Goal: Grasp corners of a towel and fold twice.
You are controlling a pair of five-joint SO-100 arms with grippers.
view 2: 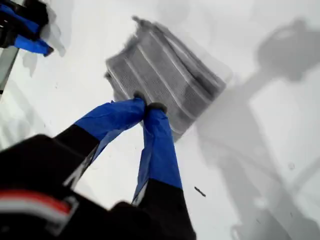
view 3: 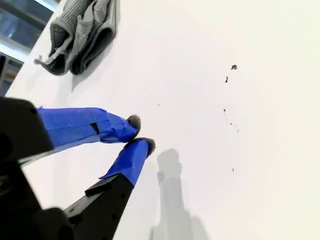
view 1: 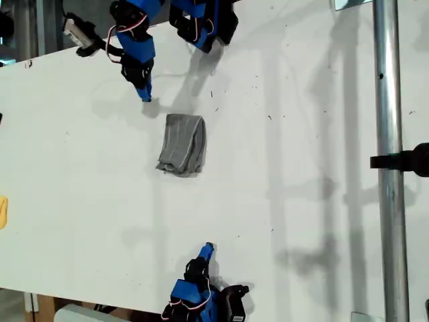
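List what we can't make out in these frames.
- Corners of the towel: some are tucked into the folds, so not all can be picked out.
- Number of layers: too small in the exterior view; the second wrist view shows only the rumpled end.
- Yellow thing: cut off by the exterior view's left edge, so it can't be identified.
- Dark specks on the table: too small to identify.

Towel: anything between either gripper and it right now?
Nothing visible. Bare white table lies between the folded towel and both my first gripper and my second gripper. The yellow thing sits far off at the exterior view's left edge.
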